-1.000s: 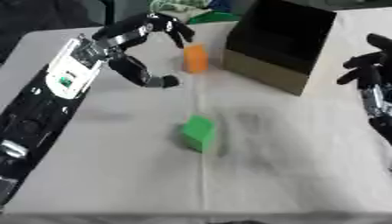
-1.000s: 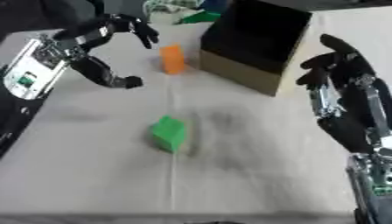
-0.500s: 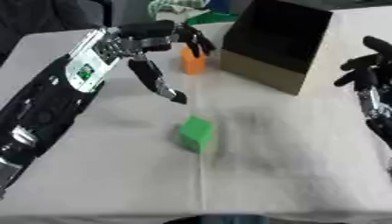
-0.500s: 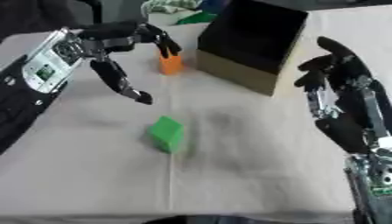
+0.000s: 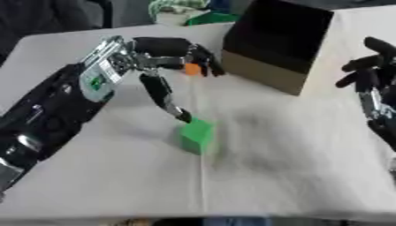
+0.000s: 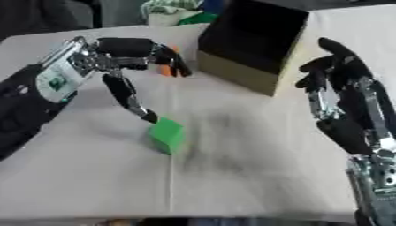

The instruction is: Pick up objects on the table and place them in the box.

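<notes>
Left eye view, left robot hand (image 5: 158,57) spread above green block (image 5: 196,135)

A white cloth is covering the surface (image 5: 294,176). A green block (image 5: 196,135) is sitting on it near the middle. A small orange block (image 5: 192,68) is standing farther back, partly hidden. A box (image 6: 251,42) with a dark inside is resting at the back. Some green and white stuff (image 5: 185,12) is lying at the far edge.
</notes>
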`<action>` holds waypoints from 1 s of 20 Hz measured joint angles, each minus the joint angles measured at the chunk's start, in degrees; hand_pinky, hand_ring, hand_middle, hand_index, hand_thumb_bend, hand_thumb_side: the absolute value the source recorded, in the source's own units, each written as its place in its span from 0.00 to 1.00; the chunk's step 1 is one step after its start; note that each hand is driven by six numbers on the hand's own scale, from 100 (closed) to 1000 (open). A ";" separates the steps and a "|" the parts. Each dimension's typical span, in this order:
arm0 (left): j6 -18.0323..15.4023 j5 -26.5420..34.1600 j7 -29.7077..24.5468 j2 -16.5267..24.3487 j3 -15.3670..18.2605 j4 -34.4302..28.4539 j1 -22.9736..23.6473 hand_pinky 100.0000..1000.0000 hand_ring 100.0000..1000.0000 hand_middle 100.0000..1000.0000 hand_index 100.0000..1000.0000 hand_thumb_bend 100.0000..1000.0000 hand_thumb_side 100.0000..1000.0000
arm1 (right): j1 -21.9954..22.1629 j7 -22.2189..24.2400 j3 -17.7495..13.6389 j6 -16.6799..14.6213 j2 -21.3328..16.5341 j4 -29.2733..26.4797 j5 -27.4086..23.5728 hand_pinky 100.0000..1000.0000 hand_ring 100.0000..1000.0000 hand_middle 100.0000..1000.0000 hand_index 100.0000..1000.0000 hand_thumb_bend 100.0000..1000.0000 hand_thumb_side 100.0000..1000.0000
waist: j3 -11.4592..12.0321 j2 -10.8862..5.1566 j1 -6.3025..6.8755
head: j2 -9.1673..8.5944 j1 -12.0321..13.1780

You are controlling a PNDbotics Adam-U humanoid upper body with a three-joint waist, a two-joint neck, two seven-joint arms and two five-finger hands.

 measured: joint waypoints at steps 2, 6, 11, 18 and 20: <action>0.00 -0.50 0.00 0.41 -1.05 -0.27 0.12 0.76 0.67 0.71 0.90 0.60 0.30 | 0.01 0.02 0.00 0.02 -0.05 0.00 0.00 0.90 0.49 0.56 0.91 0.00 0.46 | 0.04 -0.04 0.00 | 0.00 -0.07; 0.00 -2.01 0.00 0.65 -2.79 -0.27 0.91 0.75 0.67 0.71 0.90 0.61 0.32 | 0.01 0.10 0.00 0.02 -0.10 0.01 0.01 0.90 0.49 0.56 0.91 0.00 0.46 | 0.06 -0.04 0.01 | 0.00 -0.08; 0.00 -4.87 0.00 0.86 -4.16 -0.16 1.71 0.75 0.66 0.70 0.90 0.61 0.34 | 0.02 0.19 0.00 -0.06 -0.21 0.02 0.01 0.90 0.49 0.56 0.91 0.00 0.46 | 0.04 -0.04 0.01 | 0.00 -0.12; 0.00 -7.12 0.00 0.87 -4.99 0.77 2.79 0.73 0.64 0.68 0.89 0.61 0.37 | 0.02 0.31 0.01 -0.15 -0.40 0.02 0.01 0.90 0.49 0.56 0.91 0.00 0.46 | -0.01 -0.04 0.00 | 0.00 -0.26; 0.00 -7.57 0.00 0.87 -5.23 0.94 3.05 0.72 0.63 0.67 0.89 0.60 0.37 | 0.01 0.32 0.01 -0.15 -0.40 0.02 0.01 0.90 0.49 0.56 0.91 0.00 0.46 | -0.01 -0.04 0.00 | 0.00 -0.26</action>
